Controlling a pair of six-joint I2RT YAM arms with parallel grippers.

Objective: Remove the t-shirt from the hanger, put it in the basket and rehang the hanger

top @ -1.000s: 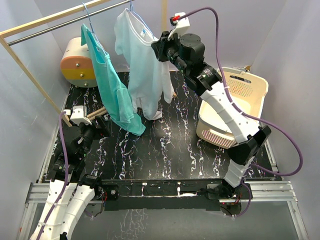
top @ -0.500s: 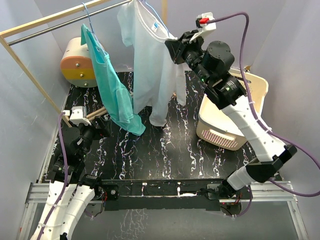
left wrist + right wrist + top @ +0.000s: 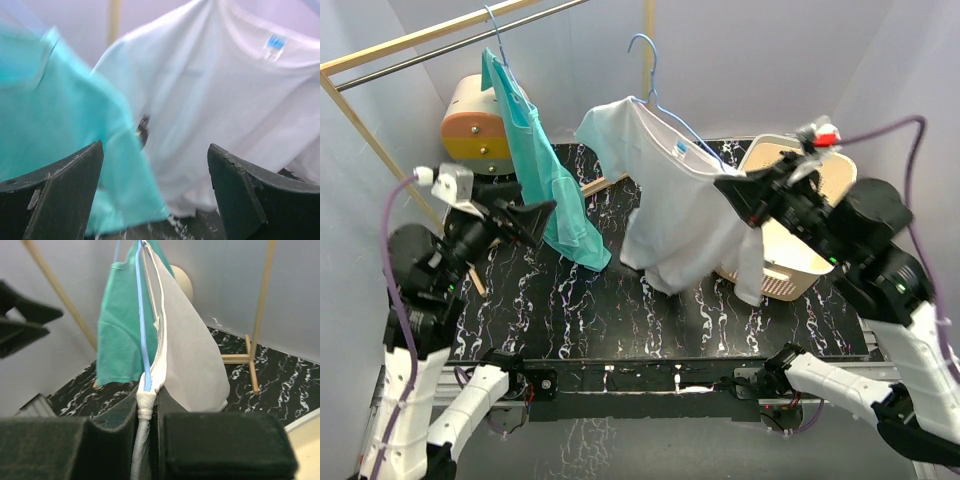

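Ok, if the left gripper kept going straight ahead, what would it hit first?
Probably the teal shirt, hanging just ahead of the open left gripper; the white t-shirt hangs farther on, though depth is unclear.

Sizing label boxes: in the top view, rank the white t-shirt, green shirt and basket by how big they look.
1. white t-shirt
2. green shirt
3. basket, partly hidden behind the t-shirt, so second and third are unsure.

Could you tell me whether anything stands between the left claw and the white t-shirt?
Partly: the green shirt hangs just ahead of the left claw, covering the near edge of the white t-shirt; the rest shows unobstructed.
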